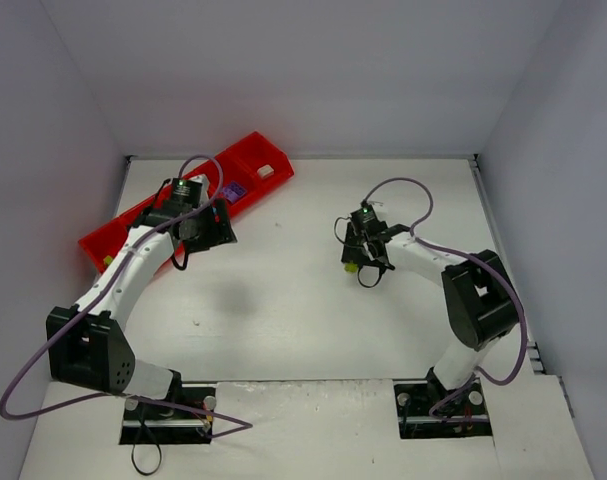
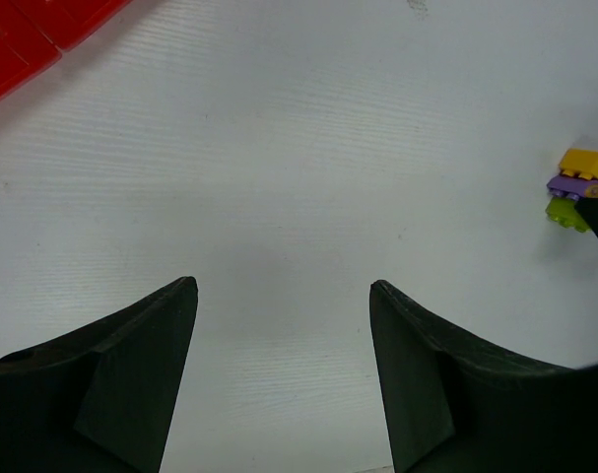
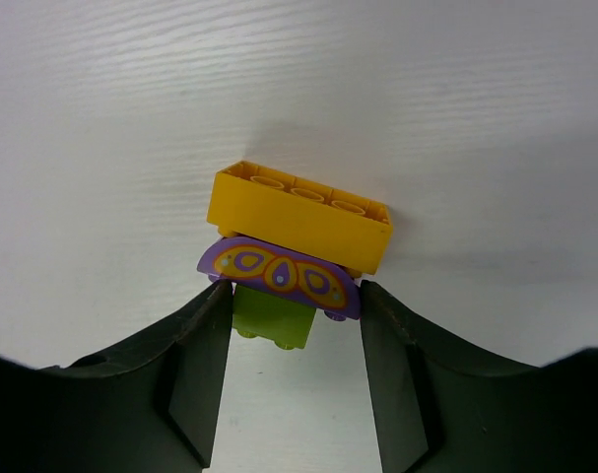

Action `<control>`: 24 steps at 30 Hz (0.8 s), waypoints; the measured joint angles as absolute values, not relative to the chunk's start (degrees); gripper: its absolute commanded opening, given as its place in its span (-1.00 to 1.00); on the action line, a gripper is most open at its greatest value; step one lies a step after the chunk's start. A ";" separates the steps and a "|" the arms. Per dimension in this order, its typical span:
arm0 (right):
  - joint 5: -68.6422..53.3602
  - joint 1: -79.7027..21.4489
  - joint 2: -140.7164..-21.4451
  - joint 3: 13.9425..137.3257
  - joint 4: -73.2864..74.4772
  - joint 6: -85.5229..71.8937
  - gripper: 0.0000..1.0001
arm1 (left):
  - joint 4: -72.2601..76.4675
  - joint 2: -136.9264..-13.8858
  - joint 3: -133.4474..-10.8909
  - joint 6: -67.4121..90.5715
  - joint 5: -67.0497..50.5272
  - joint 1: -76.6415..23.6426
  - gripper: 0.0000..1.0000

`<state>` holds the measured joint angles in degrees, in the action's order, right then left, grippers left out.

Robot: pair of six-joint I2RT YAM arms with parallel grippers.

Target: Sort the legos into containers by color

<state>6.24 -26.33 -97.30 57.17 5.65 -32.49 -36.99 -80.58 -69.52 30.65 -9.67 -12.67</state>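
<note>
Right tool (image 3: 296,294) first: its two fingers stand either side of a little three-colour stack, and I cannot tell whether they truly pinch it or only flank it. Over by the red tray (image 1: 103,240), the left tool (image 2: 284,325) hangs spread and empty above bare table (image 1: 283,310), well apart from the stack. The tray lies slantwise at the far left, with a white brick (image 1: 266,171) in its end compartment and a purplish one (image 1: 233,190) in the next.

The stack sits right of centre: a yellow brick (image 3: 299,217), a curved purple piece (image 3: 279,271) with orange markings, and a lime green brick (image 3: 272,320) that shows a gap to one finger.

My worry is twofold. A hold on those rounded purple ends could slip and spill the stack. And if it goes into a compartment unsplit, three colours land together.
</note>
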 measured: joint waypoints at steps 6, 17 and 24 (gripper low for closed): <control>-1.69 -29.82 -98.45 57.89 1.63 -21.78 -0.35 | -37.01 -80.58 -69.49 30.65 -9.67 -12.75 0.29; -6.44 -30.15 -98.48 58.11 0.47 -10.22 0.46 | -36.82 -80.58 -68.40 30.65 -10.66 -12.82 0.29; -5.85 -30.48 -97.91 58.13 1.54 -11.70 0.29 | -36.42 -80.58 -68.40 30.92 -11.14 -13.19 0.28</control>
